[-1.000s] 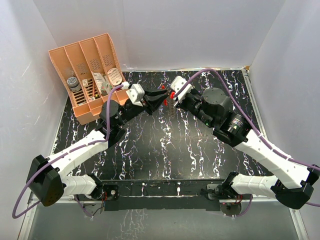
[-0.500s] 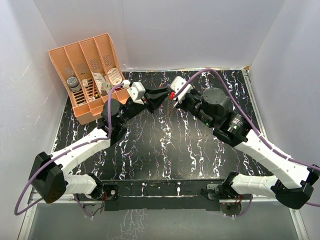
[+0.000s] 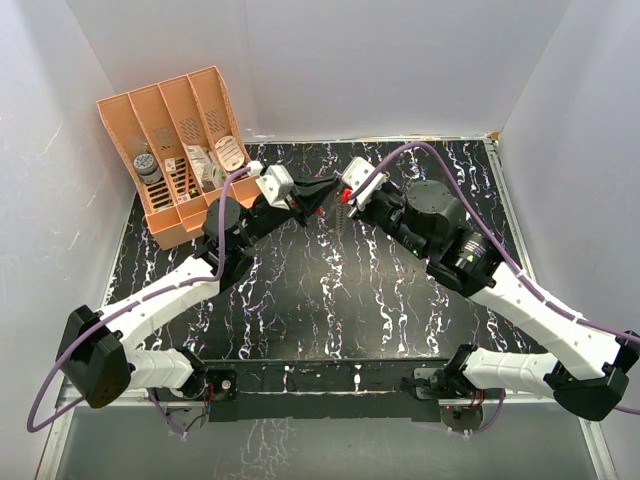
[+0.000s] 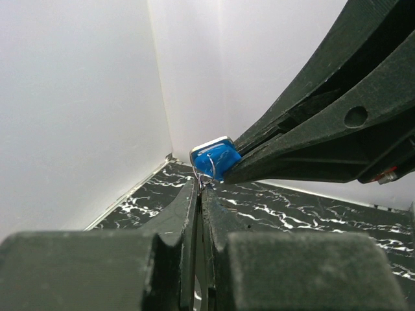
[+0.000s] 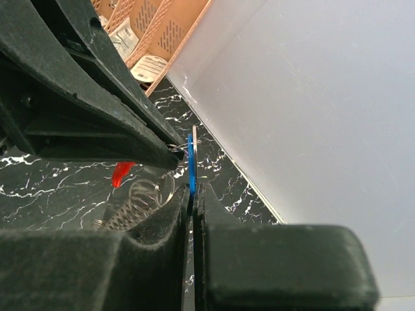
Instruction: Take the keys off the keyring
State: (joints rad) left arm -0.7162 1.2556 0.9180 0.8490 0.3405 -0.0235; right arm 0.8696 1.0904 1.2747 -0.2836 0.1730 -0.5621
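Observation:
Both grippers meet above the back middle of the table. My right gripper (image 5: 192,191) is shut on a blue-headed key (image 5: 190,162), seen edge-on in its own view and as a blue square head (image 4: 218,160) in the left wrist view. My left gripper (image 4: 200,184) is shut, its tips pinching the thin silvery ring (image 4: 209,170) of the keyring right at that key head. The keyring's red fob (image 5: 120,173) and a springy metal coil (image 5: 136,204) hang below the left fingers (image 5: 97,84). In the top view the left gripper (image 3: 322,192) and right gripper (image 3: 343,195) touch tip to tip, with the coil (image 3: 340,218) dangling.
An orange divided organiser (image 3: 180,150) holding small items stands at the back left, close to the left arm's wrist. White walls close in the black marbled table (image 3: 330,290) on three sides.
The left gripper has closed its jaws on the thin ring and edged slightly right toward the right gripper. The right gripper keeps its hold on the blue key.

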